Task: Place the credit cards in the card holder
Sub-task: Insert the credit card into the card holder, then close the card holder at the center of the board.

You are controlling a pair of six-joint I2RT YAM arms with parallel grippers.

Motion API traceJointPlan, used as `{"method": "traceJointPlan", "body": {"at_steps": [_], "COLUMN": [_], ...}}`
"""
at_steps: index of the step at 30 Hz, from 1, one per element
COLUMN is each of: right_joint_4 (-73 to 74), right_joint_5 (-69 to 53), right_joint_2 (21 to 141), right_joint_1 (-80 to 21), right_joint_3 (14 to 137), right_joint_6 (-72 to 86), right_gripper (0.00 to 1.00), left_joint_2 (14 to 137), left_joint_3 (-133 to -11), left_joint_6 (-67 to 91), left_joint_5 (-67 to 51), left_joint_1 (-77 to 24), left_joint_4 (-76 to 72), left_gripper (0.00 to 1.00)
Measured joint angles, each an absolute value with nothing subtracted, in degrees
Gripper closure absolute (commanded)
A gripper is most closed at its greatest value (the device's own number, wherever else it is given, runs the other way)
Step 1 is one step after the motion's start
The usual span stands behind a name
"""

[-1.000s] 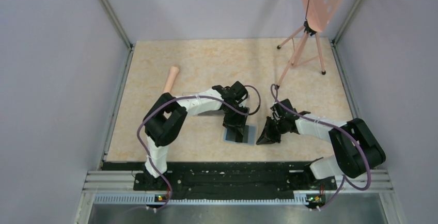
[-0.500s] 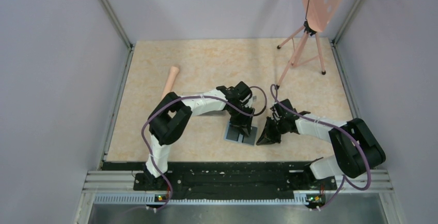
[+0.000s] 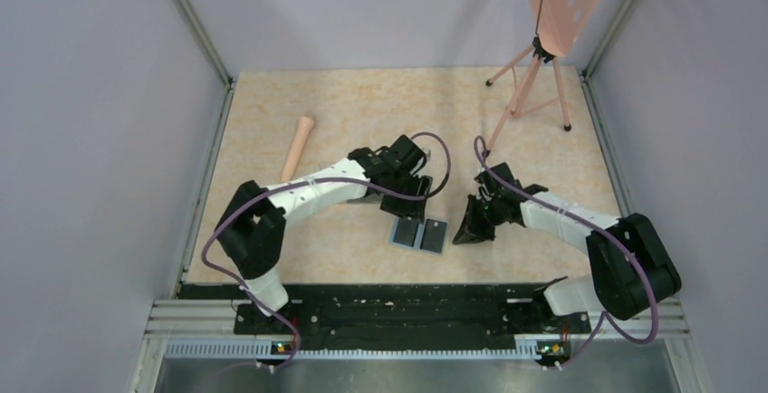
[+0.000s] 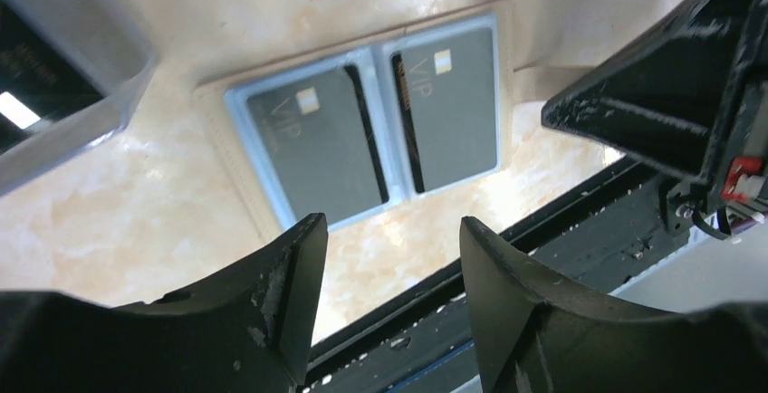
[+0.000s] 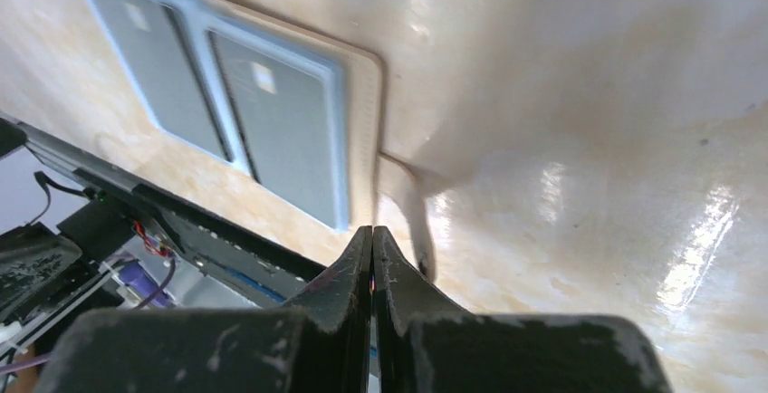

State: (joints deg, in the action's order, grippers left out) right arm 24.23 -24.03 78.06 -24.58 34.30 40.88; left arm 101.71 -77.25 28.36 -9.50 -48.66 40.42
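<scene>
The card holder (image 3: 399,241) lies open and flat near the table's front edge, tan rim (image 4: 217,130) around a grey-blue inside. Two dark credit cards marked VIP lie in it, one on the left half (image 4: 317,144) and one on the right half (image 4: 450,108). Both also show in the right wrist view, as the near card (image 5: 281,126) and the far card (image 5: 163,58). My left gripper (image 3: 408,210) hangs open just behind the holder, its jaws (image 4: 389,230) holding nothing. My right gripper (image 3: 462,232) is shut and empty beside the holder's right edge (image 5: 362,121), near its strap (image 5: 412,221).
A clear plastic box (image 4: 63,76) sits under my left arm, behind the holder. A wooden stick (image 3: 297,146) lies at the back left. A pink tripod (image 3: 530,94) with a perforated panel stands at the back right. The black base rail (image 3: 398,307) runs along the front edge.
My left gripper has lifted back off the card holder and opened wider, leaving both cards uncovered in it. My right gripper stayed shut and shifted slightly away from the front edge.
</scene>
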Motion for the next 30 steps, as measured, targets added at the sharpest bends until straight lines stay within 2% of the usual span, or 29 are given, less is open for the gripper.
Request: {"method": "traceJointPlan", "body": {"at_steps": [5,12,17,25,30], "right_joint_4": [25.5,25.2,24.9,24.7,23.4], "right_joint_5": [-23.4,-23.2,-23.2,-23.1,-23.7], "right_joint_2": [78.2,81.7,83.7,85.0,87.4], "right_joint_1": [-25.7,-31.1,-32.5,-32.6,-32.8], "right_joint_3": [38.5,42.3,42.5,42.7,43.7], "right_joint_6": [39.1,38.5,38.6,38.6,38.6], "right_gripper": [1.00,1.00,1.00,1.00,1.00], "left_joint_2": [95.8,96.8,99.1,107.9,107.7], "left_joint_3": [-69.3,-61.7,-63.0,-73.1,-72.2], "left_joint_6": [29.0,29.3,28.5,27.5,28.4], "left_joint_5": [-10.9,-15.0,-16.1,-18.0,-20.9], "left_joint_1": [-46.0,-38.0,-33.4,-30.7,-30.0], "left_joint_4": [37.4,34.8,32.8,32.2,30.1], "left_gripper": [0.40,0.41,0.42,0.43,0.42]}}
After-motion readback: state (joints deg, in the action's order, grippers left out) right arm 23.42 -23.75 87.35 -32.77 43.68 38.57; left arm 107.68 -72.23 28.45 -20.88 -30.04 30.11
